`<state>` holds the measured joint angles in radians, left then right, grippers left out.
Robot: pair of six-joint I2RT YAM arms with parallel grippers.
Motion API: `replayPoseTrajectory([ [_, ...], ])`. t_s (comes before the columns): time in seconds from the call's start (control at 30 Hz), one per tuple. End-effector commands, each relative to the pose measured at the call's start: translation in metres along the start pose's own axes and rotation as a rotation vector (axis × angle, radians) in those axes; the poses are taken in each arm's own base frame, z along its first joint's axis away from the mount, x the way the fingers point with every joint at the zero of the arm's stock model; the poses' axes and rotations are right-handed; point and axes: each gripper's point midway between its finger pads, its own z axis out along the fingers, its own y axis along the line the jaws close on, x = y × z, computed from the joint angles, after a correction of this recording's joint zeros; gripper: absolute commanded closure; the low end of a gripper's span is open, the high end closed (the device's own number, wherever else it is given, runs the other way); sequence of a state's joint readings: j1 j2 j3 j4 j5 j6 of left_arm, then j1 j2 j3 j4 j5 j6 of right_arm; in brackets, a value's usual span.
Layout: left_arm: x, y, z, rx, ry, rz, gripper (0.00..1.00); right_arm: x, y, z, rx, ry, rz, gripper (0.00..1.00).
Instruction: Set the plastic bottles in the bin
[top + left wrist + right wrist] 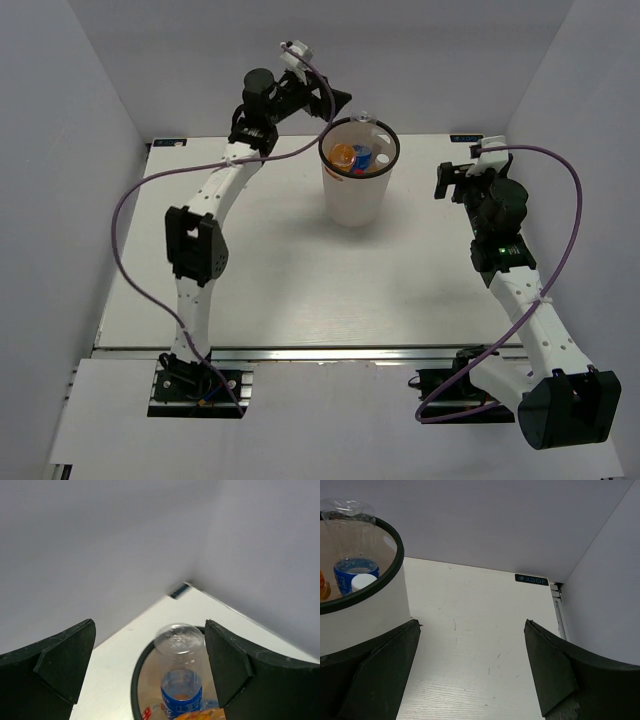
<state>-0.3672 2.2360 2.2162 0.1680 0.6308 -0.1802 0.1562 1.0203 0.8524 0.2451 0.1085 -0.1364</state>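
Note:
The white bin (353,203) with a black rim stands at the back middle of the table. Inside it lie several plastic bottles: an orange one (343,155) and a blue-labelled one (363,158). In the left wrist view a clear bottle with a blue label (182,680) stands base-up in the bin (135,672), free of the fingers. My left gripper (337,100) hangs open just above the bin's far left rim. My right gripper (450,180) is open and holds nothing, to the right of the bin (365,615); the same bottle (351,525) shows over the rim there.
White enclosure walls close in the table at the back and on both sides. A small black label (531,579) marks the table's back right corner. Purple cables loop from both arms.

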Motion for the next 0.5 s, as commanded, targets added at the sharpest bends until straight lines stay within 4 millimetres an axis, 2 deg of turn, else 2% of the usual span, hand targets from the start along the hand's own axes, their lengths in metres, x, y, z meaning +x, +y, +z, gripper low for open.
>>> replayPoseTrajectory([
  [0.0, -0.115, 0.03, -0.072, -0.588, -0.13, 0.067, 0.02, -0.017, -0.017, -0.006, 0.082, -0.05, 0.033, 0.11],
  [0.03, -0.147, 0.044, -0.115, -0.811, -0.201, 0.045, 0.02, -0.017, -0.016, -0.007, 0.087, -0.044, 0.053, 0.11],
  [0.1, -0.123, 0.059, -0.158, -1.019, -0.119, 0.025, 0.02, -0.016, -0.022, -0.007, 0.123, -0.027, 0.078, 0.11],
  [0.13, -0.12, 0.068, -0.191, -1.181, -0.11, 0.015, 0.02, -0.015, -0.024, -0.007, 0.137, -0.017, 0.105, 0.11],
  [0.17, -0.112, 0.066, -0.219, -1.267, -0.084, 0.002, 0.02, -0.011, -0.026, -0.008, 0.154, 0.004, 0.123, 0.11],
  [0.2, -0.09, 0.067, -0.244, -1.35, -0.008, -0.014, 0.02, -0.008, -0.034, -0.01, 0.208, 0.016, 0.135, 0.11],
  [0.23, -0.078, 0.075, -0.273, -1.435, -0.008, -0.069, 0.02, -0.005, -0.036, -0.011, 0.233, 0.019, 0.189, 0.11],
  [0.27, -0.041, 0.071, -0.307, -1.463, 0.089, -0.123, 0.02, 0.003, -0.04, -0.013, 0.271, 0.037, 0.199, 0.11],
  [0.3, -0.028, 0.087, -0.343, -1.521, 0.032, -0.252, 0.02, 0.004, -0.042, -0.016, 0.282, 0.034, 0.214, 0.11],
  [0.33, -0.008, 0.084, -0.353, -1.471, 0.047, -0.335, 0.02, 0.006, -0.041, -0.019, 0.286, 0.032, 0.235, 0.11],
  [0.37, 0.019, 0.074, -0.382, -1.503, 0.068, -0.376, 0.02, 0.012, -0.039, -0.023, 0.278, 0.033, 0.241, 0.11],
  [0.4, 0.027, 0.075, -0.403, -1.551, 0.038, -0.414, 0.02, 0.014, -0.038, -0.025, 0.274, 0.031, 0.251, 0.11],
  [0.47, 0.035, 0.063, -0.429, -1.603, 0.019, -0.423, 0.02, 0.022, -0.034, -0.03, 0.269, 0.032, 0.3, 0.11],
])
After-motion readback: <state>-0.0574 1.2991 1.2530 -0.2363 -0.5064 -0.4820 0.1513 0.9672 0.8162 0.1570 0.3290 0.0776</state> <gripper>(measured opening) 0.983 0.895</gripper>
